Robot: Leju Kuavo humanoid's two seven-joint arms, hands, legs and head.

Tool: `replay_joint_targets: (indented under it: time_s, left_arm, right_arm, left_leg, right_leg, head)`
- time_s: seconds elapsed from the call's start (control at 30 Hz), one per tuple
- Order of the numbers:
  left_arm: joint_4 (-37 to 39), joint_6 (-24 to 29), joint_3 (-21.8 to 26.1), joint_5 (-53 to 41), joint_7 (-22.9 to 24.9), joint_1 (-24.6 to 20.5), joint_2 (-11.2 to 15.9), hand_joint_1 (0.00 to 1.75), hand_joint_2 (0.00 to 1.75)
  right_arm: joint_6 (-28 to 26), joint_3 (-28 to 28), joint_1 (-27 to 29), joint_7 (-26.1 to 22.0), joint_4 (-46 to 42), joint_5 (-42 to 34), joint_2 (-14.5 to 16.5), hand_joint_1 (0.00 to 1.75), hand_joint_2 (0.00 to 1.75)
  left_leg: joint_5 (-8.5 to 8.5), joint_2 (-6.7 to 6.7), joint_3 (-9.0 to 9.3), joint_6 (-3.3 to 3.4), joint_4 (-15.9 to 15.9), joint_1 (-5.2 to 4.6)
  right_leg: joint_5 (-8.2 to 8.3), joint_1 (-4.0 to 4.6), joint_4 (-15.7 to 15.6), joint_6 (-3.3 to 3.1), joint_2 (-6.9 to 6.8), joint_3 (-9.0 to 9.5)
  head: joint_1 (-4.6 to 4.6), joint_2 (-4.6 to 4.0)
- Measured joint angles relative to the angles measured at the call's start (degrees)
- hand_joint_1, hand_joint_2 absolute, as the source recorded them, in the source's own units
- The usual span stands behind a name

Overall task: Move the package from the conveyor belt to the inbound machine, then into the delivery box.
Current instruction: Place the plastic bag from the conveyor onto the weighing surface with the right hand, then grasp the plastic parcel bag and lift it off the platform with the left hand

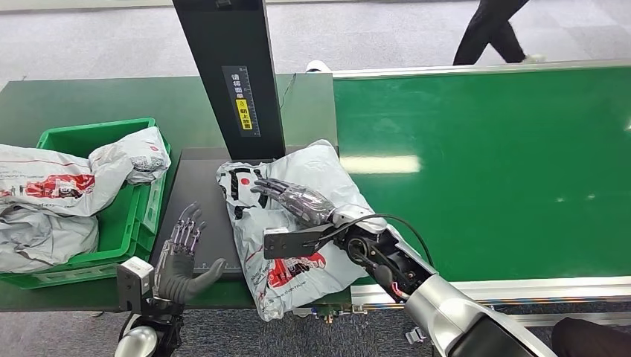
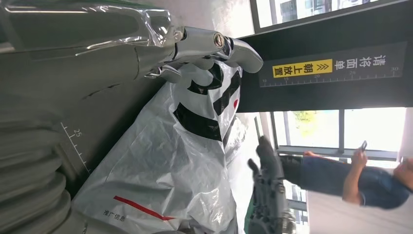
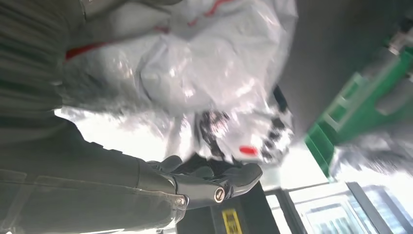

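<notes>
Package [image 1: 298,223]: a grey poly mailer with black and red print was seen lying on the dark platform [image 1: 195,195] of the inbound machine, one end hanging past the near edge and its right side reaching toward the belt [image 1: 484,171].
Right hand [image 1: 294,197]: held flat above the package, fingers stretched out and clear of the film; nothing was gripped or touched.
Left hand [image 1: 182,256]: held just beside the package on the platform, fingers spread and upright, thumb out; nothing was held.
Material: the film was creased and glossy, so it was judged soft, thin and slippery; the bulge suggested loose, yielding contents rather than a stiff box.
Weight: judged light from the way the bag sagged and wrinkled; this could not be confirmed.
Fragility: contents hidden; could not be told.
Hold: a flat press alone was judged likely to slide on the film; a squeeze between both hands across the bulging middle, or a pinch on a gathered fold near the overhanging end, was judged safer.
Risk: the bag could fold or slip out if taken by a slack corner.
Box [image 1: 97,141]: green, well left of the platform, already holding other mailers [image 1: 59,186].
Post [image 1: 231,74]: black scanner column stood behind the package.
</notes>
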Motion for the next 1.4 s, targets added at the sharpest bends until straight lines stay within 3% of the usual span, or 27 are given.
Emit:
replay_joint_targets:
  time_s: [0.2, 0.4, 0.63, 0.77, 0.9, 1.07, 1.4]
  left_arm:
    - [0.0, 0.2, 0.01, -0.02, -0.79, -0.13, 0.01, 0.0, 1.75]
    - [-1.14, 1.13, -0.07, -0.72, -1.89, -0.1, 0.02, 0.0, 1.75]
    - [-2.11, 0.89, -0.46, -0.31, -2.3, -0.05, 0.03, 0.0, 1.75]
    - [-2.74, 6.38, -1.59, -5.92, -3.88, -0.21, 0.04, 0.0, 1.75]
    - [-4.21, 16.75, -4.52, -18.31, -5.13, -1.01, 0.0, 0.0, 1.75]
    - [-4.92, 21.86, -8.77, -27.91, -4.9, -2.25, 0.04, 0.0, 1.75]
    - [0.15, 19.89, -22.61, -40.0, -0.38, -6.04, 0.08, 0.0, 1.75]
  right_arm:
    - [-1.6, -2.34, 1.26, -2.24, -3.16, -1.36, -0.01, 0.0, 1.75]
    - [-5.79, -9.36, 4.33, -6.31, -11.44, -11.78, -0.26, 0.0, 1.75]
    - [-7.95, -14.58, 6.89, -8.71, -17.61, -15.66, -0.51, 0.0, 1.75]
    - [-9.43, -16.21, 8.55, -9.34, -20.49, -16.94, -0.83, 0.0, 1.75]
    - [-11.03, -17.39, 9.91, -9.82, -22.67, -18.07, -1.29, 0.0, 1.75]
    - [-12.34, -18.33, 10.48, -10.71, -24.27, -19.77, -1.61, 0.0, 1.75]
    - [-12.72, -18.42, 10.34, -11.24, -25.14, -21.29, -1.43, 0.0, 1.75]
  left_leg:
    - [0.0, 0.0, 0.0, 0.0, 0.0, 0.0]
    - [0.0, 0.01, -0.01, 0.0, 0.0, 0.0]
    - [0.0, 0.02, 0.01, 0.0, 0.0, 0.0]
    - [0.0, 0.02, 0.01, 0.0, 0.0, 0.0]
    - [0.0, 0.02, 0.0, 0.0, 0.0, -0.02]
    - [0.0, 0.01, 0.01, 0.0, 0.01, -0.01]
    - [-0.01, 0.03, 0.0, 0.0, 0.01, -0.02]
  right_leg:
    - [0.0, 0.0, 0.0, 0.0, 0.0, -0.01]
    - [0.0, 0.0, 0.0, 0.0, 0.0, -0.01]
    - [0.0, 0.0, 0.0, 0.0, 0.0, -0.01]
    - [0.0, 0.0, 0.0, 0.0, 0.0, -0.02]
    - [0.0, -0.02, -0.01, 0.0, 0.0, -0.01]
    - [0.0, -0.02, -0.01, 0.0, 0.0, -0.01]
    - [0.0, -0.03, -0.01, 0.0, 0.0, 0.0]
  head:
    - [0.0, 0.0]
    - [-0.01, 0.0]
    - [0.0, 0.0]
    - [0.0, 0.0]
    - [0.01, 0.0]
    - [0.0, 0.0]
    - [0.0, 0.0]
